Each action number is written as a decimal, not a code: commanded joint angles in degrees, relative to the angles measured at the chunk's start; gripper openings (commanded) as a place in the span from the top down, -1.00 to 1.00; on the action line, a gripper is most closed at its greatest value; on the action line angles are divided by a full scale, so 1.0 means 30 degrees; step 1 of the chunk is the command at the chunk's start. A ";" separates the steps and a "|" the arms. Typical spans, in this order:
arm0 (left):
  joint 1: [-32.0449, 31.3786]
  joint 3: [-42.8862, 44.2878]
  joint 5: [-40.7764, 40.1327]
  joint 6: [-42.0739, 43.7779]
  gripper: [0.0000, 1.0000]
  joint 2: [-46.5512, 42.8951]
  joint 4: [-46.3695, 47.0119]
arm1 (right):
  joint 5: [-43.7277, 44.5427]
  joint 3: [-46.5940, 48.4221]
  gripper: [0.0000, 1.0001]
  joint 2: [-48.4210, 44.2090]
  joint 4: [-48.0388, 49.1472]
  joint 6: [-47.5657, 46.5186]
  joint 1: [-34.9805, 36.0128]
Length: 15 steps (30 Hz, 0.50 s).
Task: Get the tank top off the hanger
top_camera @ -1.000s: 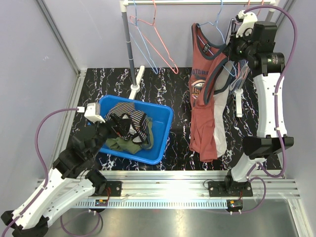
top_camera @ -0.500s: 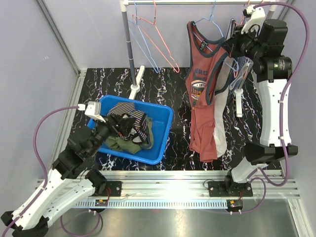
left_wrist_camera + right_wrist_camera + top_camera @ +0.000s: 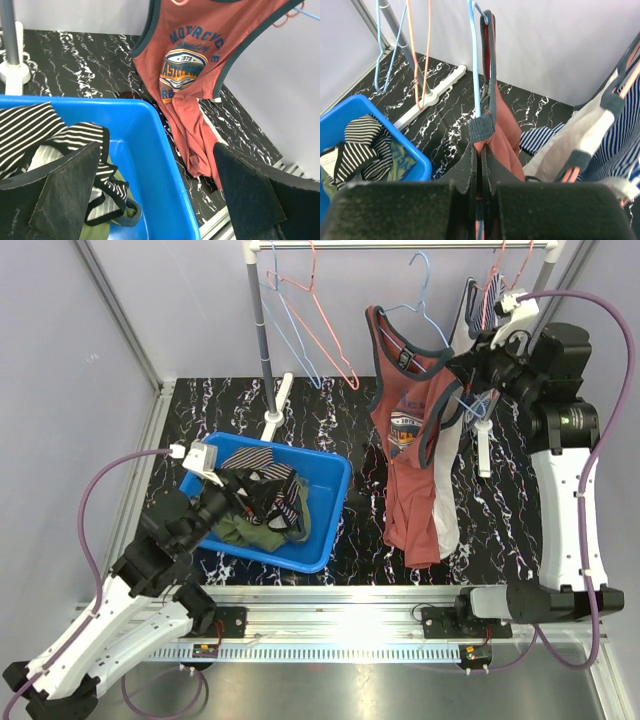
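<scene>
Black, white-veined table enclosed by pale lilac walls; metal rail noted across the far side.

Found the red tank top on a light blue hanger unhooked from the rail, right of the rail's middle, not yet off the hanger. Carries dark trim at neck and armholes and a printed badge on the chest. Lower part draped onto the table below the rail.

Right gripper raised near the rail's right end, jaws clenched tight on the dark-trimmed strap of the tank top. Blue hanger wire seen running down just beside the pinched fabric; contact with the fingers not determinable.

Left gripper low, well forward of the rail's left end, jaws spread wide and holding nothing, poised above a blue bin. Bin loaded with striped garments and something olive green.

Two empty hangers, pink and pale blue, logged on the rail's left part near its upright pole. Further striped clothing hung at the rail's right end, close by the right gripper.
</scene>
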 commanded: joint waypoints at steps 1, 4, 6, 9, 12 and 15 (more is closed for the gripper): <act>0.0066 0.0593 0.1415 0.1335 -0.98 0.0484 0.1778 | -0.0769 -0.1008 1.00 -0.1599 0.1938 -0.0610 -0.0228; 0.0066 0.0709 0.2147 0.2038 -0.98 0.0864 0.2160 | -0.0975 -0.2677 1.00 -0.2829 0.1645 -0.1371 -0.0228; 0.0066 0.0681 0.2616 0.2623 -0.98 0.1040 0.2395 | -0.1004 -0.4083 1.00 -0.3913 0.1470 -0.1810 -0.0345; 0.0066 0.0594 0.3377 0.3414 -0.98 0.1216 0.2980 | -0.0974 -0.5988 1.00 -0.5465 0.1089 -0.2339 -0.0375; 0.0066 0.0417 0.3993 0.4293 -0.98 0.1392 0.3653 | -0.1092 -0.7775 1.00 -0.7105 0.0532 -0.3392 -0.0374; 0.0037 0.0300 0.4607 0.5581 -0.98 0.1597 0.4299 | -0.0829 -0.9267 1.00 -0.8659 -0.0053 -0.4301 -0.0375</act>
